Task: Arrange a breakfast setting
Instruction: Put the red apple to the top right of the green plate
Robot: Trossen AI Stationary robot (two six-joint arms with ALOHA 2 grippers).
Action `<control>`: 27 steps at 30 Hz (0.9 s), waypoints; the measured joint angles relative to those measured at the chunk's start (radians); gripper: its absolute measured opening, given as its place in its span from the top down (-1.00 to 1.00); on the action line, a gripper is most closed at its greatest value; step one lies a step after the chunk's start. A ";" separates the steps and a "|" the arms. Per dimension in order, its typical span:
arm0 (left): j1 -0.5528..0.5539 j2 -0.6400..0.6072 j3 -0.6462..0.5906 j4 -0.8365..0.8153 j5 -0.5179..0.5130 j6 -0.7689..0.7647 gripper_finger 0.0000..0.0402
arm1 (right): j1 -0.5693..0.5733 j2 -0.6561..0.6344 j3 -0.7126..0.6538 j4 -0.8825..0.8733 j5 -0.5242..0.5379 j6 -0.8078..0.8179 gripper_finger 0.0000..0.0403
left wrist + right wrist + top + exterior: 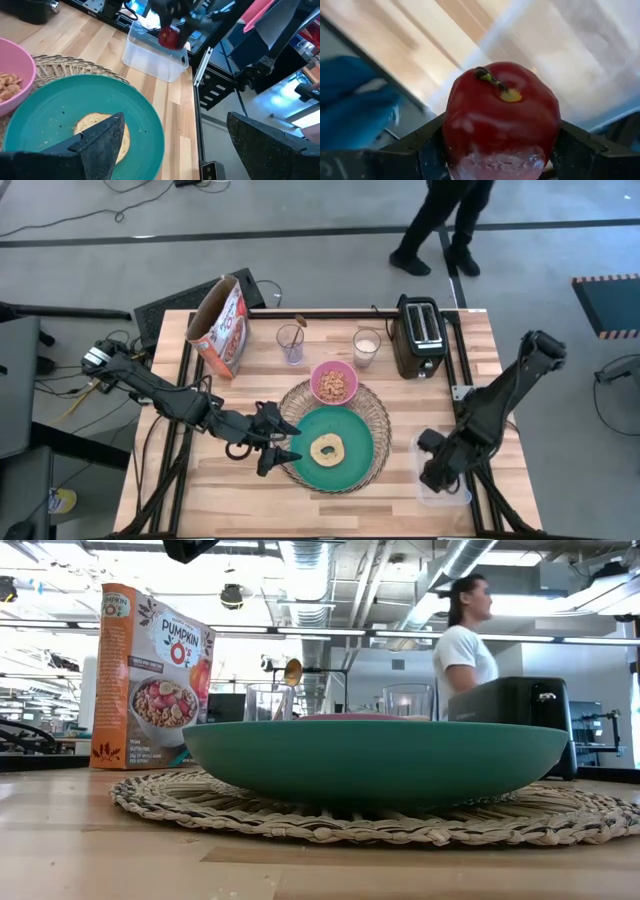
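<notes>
The teal plate [350, 438] lies on the round woven charger [378, 412] at the table's middle, with the tan bagel [327, 448] lying flat on it. The pink bowl [334, 383], filled with cereal, sits on the charger's far edge. A small spoon [299, 323] stands in a glass [290, 344]. My left gripper [278, 442] is open and empty at the plate's left rim, and the bagel shows past its fingers in the left wrist view [95, 125]. My right gripper [435, 470] is shut on the dark red fruit [502, 115] over the clear tub [445, 490] at the near right. My right gripper pinches the fruit's two opposite sides [455, 140] between its two fingers [575, 145]. The fingers come from above, pointing down into the tub [155, 57]. The fruit's stem end [492, 82] faces the wrist. Whether the fruit is clear of the tub's floor I cannot tell.
A cereal box [220, 328] stands at the far left, a glass of milk [366, 347] and the black toaster [420, 335] at the far right. Bare wood lies near the front edge left of the plate. A person [462, 640] walks beyond the table's far edge.
</notes>
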 joint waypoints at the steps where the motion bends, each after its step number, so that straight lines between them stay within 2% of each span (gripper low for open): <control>1: 0.001 0.000 0.000 0.000 0.003 0.000 -0.67 | -0.013 -0.014 0.015 -0.007 0.023 -0.016 -0.50; 7: 0.006 0.000 0.000 0.000 0.013 -0.002 -0.67 | -0.103 -0.065 0.061 -0.013 0.207 -0.148 -0.50; 16: 0.006 0.000 0.000 -0.001 0.052 -0.047 -0.67 | -0.256 -0.041 0.057 0.089 0.487 -0.435 -0.50; 27: 0.006 0.000 0.000 0.000 0.142 -0.146 -0.67 | -0.413 0.007 -0.089 0.416 0.596 -0.742 -0.50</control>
